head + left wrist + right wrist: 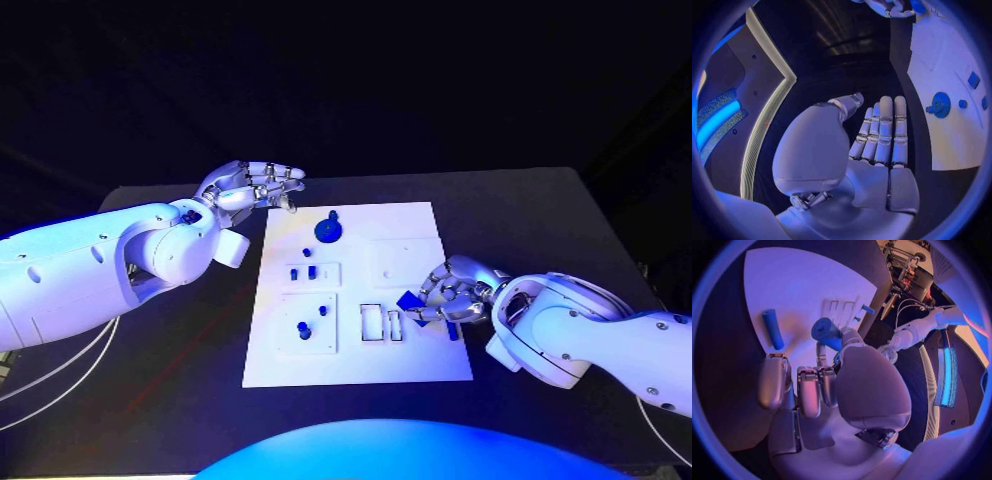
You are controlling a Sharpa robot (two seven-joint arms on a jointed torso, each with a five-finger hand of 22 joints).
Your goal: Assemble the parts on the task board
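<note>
Black counter carried the white task board at its middle. At about four o'clock on the board, the right robot hand pinched a short blue cylinder between thumb and fingers; a longer blue peg lay on the board just beside it. Off the board's eleven o'clock corner, the left robot hand hovered with fingers straight and together, clamped on nothing. A blue gear sat toward twelve o'clock, and small blue parts stood around eight o'clock.

Right hand gripping blue part
</note>
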